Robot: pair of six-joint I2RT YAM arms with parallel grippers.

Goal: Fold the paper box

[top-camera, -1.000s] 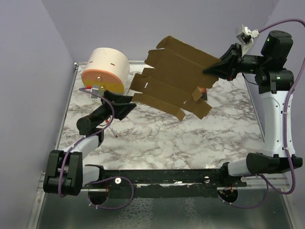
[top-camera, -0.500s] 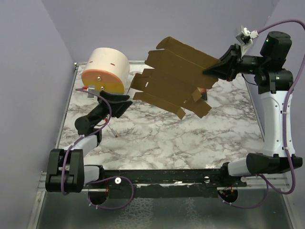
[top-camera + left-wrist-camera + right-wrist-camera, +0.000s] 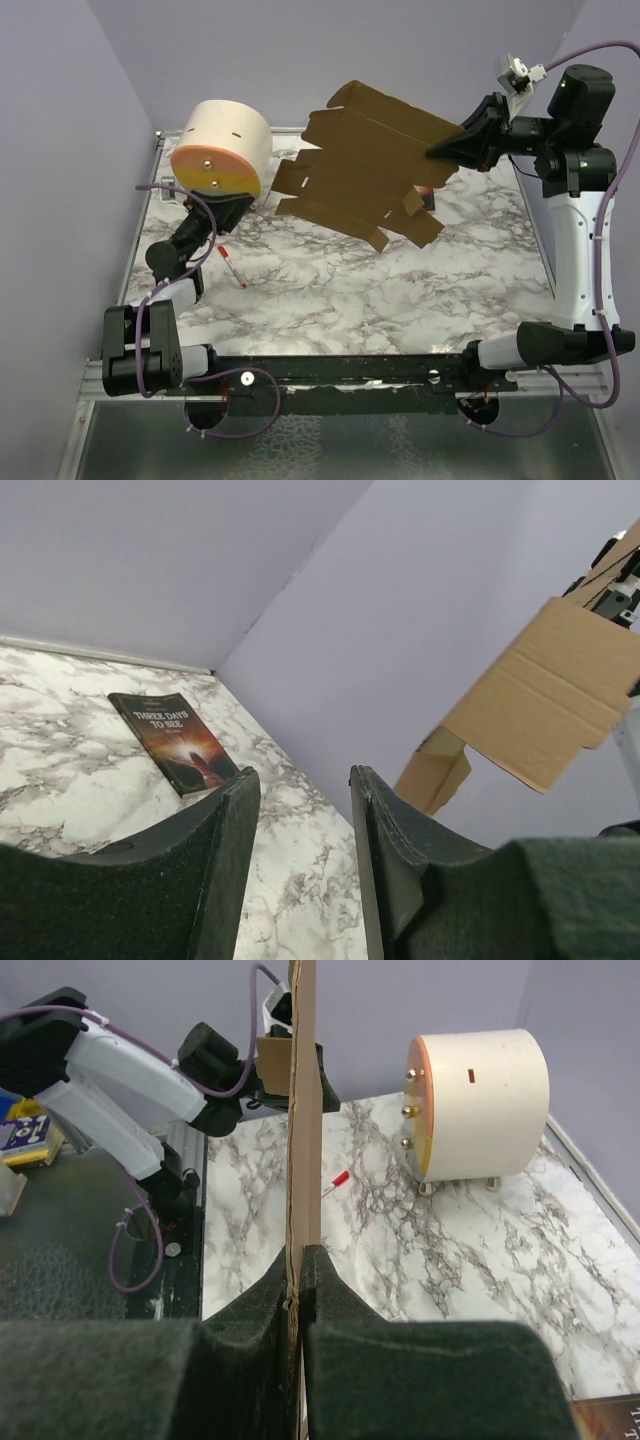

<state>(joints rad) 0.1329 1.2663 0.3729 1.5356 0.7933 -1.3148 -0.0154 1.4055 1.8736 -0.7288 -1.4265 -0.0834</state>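
Paper box (image 3: 370,170), a flat die-cut sheet of plain brown cardboard with tabs and flaps, hangs in the air over the far right part of the white marble-patterned table (image 3: 400,290). No fold looks finished. My right claw (image 3: 300,1255) is clamped on one edge of it, and the wrist view shows the sheet edge-on, standing straight up out of the pinch. My left claw (image 3: 305,790) has its jaws apart with nothing between them. It is well up in the air on the left, just beside the big cream cylinder with an orange-yellow face (image 3: 220,148) and well apart from the sheet.

The worry I have is that single edge grip. All the rest of the sheet reaches out unsupported, so I judge that a quick swing of my right arm could make it flap, twist in the pinch or slide out. If my left claw pushes on a flap with nothing behind it, the cardboard may bend off its crease lines or lever itself loose. Reaching across, my left arm could knock the cylinder or roll the thin red pen (image 3: 231,267) lying on the table near it. A dark-covered paperback book (image 3: 172,738) lies on the table towards the far right, under the sheet. Setting the sheet down on it would give an uneven base and a crooked fold.
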